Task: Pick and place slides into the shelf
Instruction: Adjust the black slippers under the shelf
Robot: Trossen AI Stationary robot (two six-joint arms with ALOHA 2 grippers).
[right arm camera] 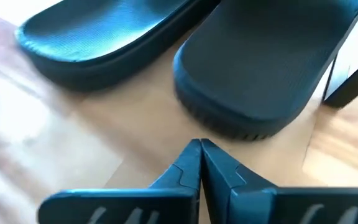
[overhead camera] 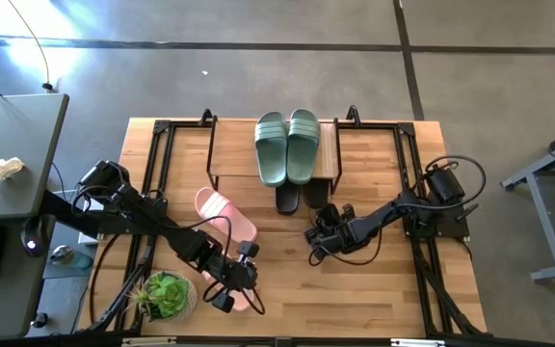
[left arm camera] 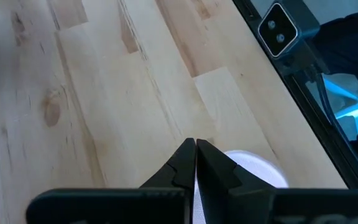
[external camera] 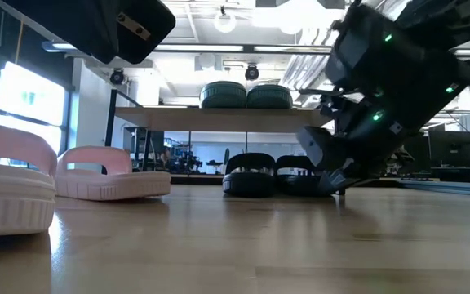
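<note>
Foam slides like these look light and a little springy, with a stiff-enough sole and a wide ribbed strap that should give under a pinch, so the strap arch seems the best place to take hold (the ridged sole edge would likely slip). On the tabletop [overhead camera: 374,299], seen from above, the green pair [overhead camera: 287,145] rests on the shelf [overhead camera: 330,154] at 12 o'clock, the black pair [overhead camera: 300,196] is tucked beneath it, and the pink slides [overhead camera: 224,214] lie loose at about 8 o'clock. The left claw [overhead camera: 225,297] is pinched shut and empty over the nearer pink slide; the right claw [overhead camera: 314,234] is likewise shut and empty just short of the black heels.
</note>
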